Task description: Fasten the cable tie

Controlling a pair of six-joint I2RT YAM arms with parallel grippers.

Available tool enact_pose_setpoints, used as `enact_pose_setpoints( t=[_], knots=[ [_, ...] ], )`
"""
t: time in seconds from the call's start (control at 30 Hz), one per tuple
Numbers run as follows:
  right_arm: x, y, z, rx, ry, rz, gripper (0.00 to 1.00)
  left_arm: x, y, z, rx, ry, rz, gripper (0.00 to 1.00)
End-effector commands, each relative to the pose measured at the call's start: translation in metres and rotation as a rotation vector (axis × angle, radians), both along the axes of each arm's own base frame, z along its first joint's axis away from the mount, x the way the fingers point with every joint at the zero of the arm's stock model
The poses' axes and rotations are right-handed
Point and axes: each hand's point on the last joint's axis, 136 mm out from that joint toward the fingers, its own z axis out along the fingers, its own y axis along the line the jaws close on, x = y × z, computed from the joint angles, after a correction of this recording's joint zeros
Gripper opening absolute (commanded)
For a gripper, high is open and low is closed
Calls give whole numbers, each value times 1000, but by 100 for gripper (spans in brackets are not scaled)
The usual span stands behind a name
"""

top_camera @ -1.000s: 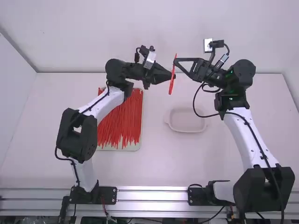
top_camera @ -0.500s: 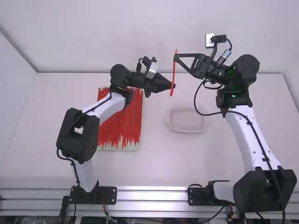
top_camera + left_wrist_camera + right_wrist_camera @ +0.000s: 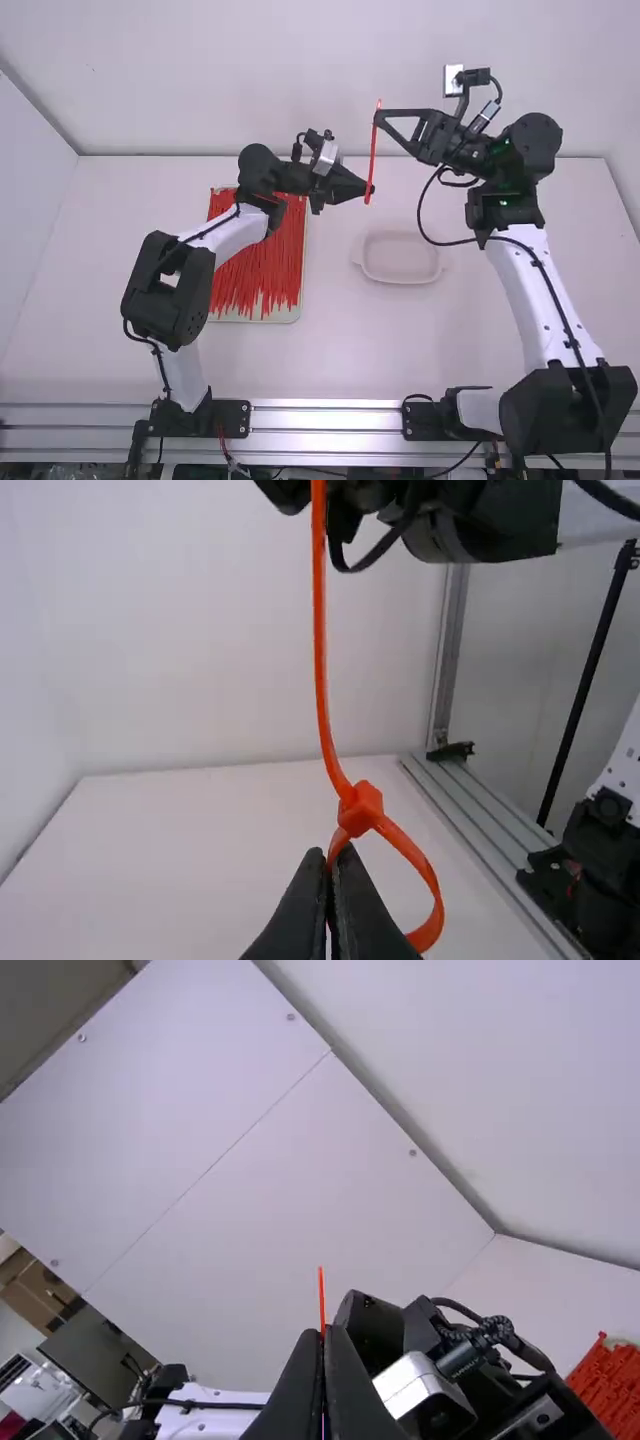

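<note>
An orange-red cable tie (image 3: 371, 160) hangs in the air above the table, between the two arms. In the left wrist view its strap (image 3: 320, 630) runs through its head (image 3: 359, 808) and forms a small loop (image 3: 425, 900). My left gripper (image 3: 368, 186) is shut on the tie at the loop just below the head (image 3: 331, 865). My right gripper (image 3: 380, 118) is shut on the free tail of the tie (image 3: 321, 1300), higher up. The left arm's wrist (image 3: 420, 1375) lies just beyond that tail.
A tray with several red cable ties (image 3: 262, 255) lies on the table under the left arm. A shallow white dish (image 3: 400, 257) sits right of it, under the right arm. The back wall stands close behind both grippers.
The right gripper has risen, drawing the tail up through the head, and the loop below has become smaller. The left gripper has shifted slightly down with the tie.
</note>
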Motion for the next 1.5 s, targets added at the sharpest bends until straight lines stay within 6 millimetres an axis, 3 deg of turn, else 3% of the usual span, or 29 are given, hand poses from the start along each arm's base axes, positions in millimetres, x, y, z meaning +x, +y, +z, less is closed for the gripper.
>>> enact_pose_setpoints(
  t=[0.0, 0.13, 0.2, 0.23, 0.27, 0.3, 0.47, 0.63, 0.87, 1.13, 1.47],
  knots=[
    [-14, -5, 47, 32, -125, -33, 0, -13, -3, -23, 44, 35, -72, 2],
    [-24, -6, 39, -21, -153, 28, 11, -11, -1, -22, 43, 32, -63, 2],
    [-30, -10, 31, -66, -172, 67, 41, -7, 4, -21, 43, 35, -52, 2],
    [-28, -13, 23, -85, -145, 76, 63, -5, 6, -21, 43, 42, -44, 2],
    [-27, -15, 20, -91, -134, 77, 75, -5, 6, -21, 43, 41, -43, 2],
    [-25, -17, 15, -100, -119, 76, 98, -5, 7, -20, 41, 38, -43, 2],
    [-11, -33, -19, -143, 3, 36, 98, -9, 13, -6, 11, -24, -37, 2],
    [-10, -34, -42, -175, 59, 37, 98, -9, 22, 9, -3, -27, -26, 2],
    [-23, -9, -76, -251, 91, 84, 98, -1, 26, 24, -2, -12, -14, 2],
    [-25, 18, -81, -284, 91, 86, 98, -5, 21, 29, -20, 9, -17, 2],
    [-19, 28, -74, -275, 84, 49, 65, -7, 18, 28, -13, 32, -30, 2]
  ],
)
